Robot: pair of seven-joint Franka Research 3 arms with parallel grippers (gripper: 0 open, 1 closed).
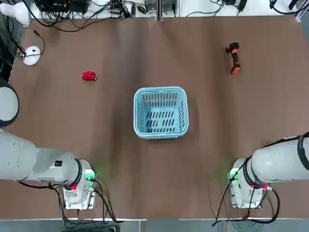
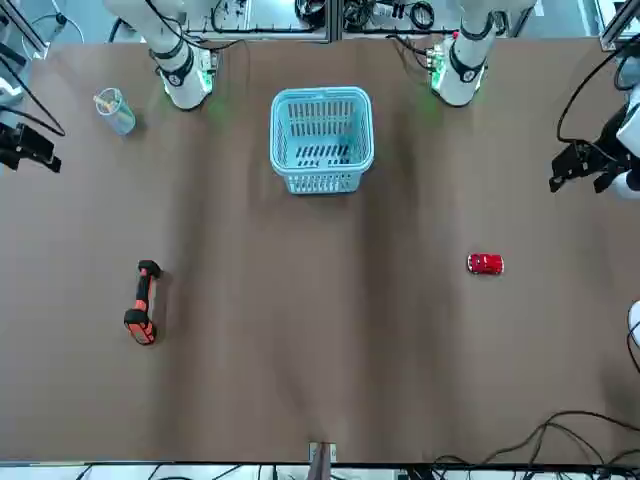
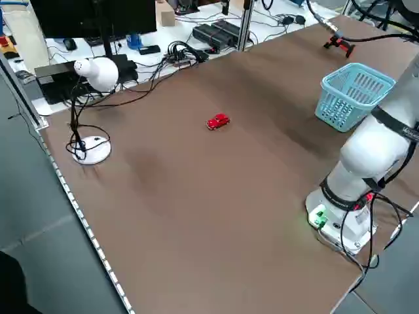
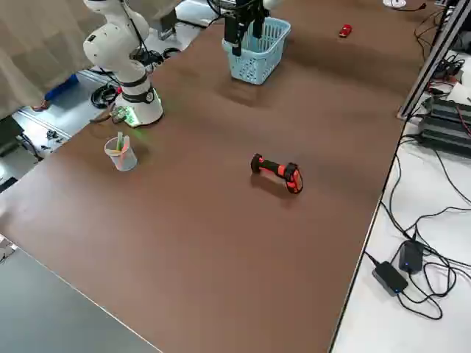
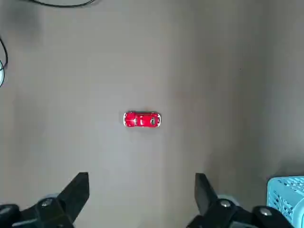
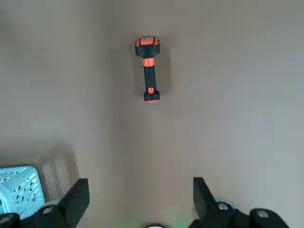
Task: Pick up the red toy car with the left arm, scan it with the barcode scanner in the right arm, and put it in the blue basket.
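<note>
Left wrist view: red toy car [image 5: 142,119] lies mid-frame on bare table [image 5: 228,71], above the left gripper [image 5: 141,192], fingers spread, empty. Small, glossy, rounded. Right gripper [image 6: 141,197] likewise spread; barcode scanner [image 6: 148,68] upper centre. Blue basket [image 1: 161,112] mid-table, open brown surface all round.

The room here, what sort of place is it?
Probably a robotics lab: two white arms, left and right, are fixed to a brown table, with cables and electronics along its far edge.
</note>
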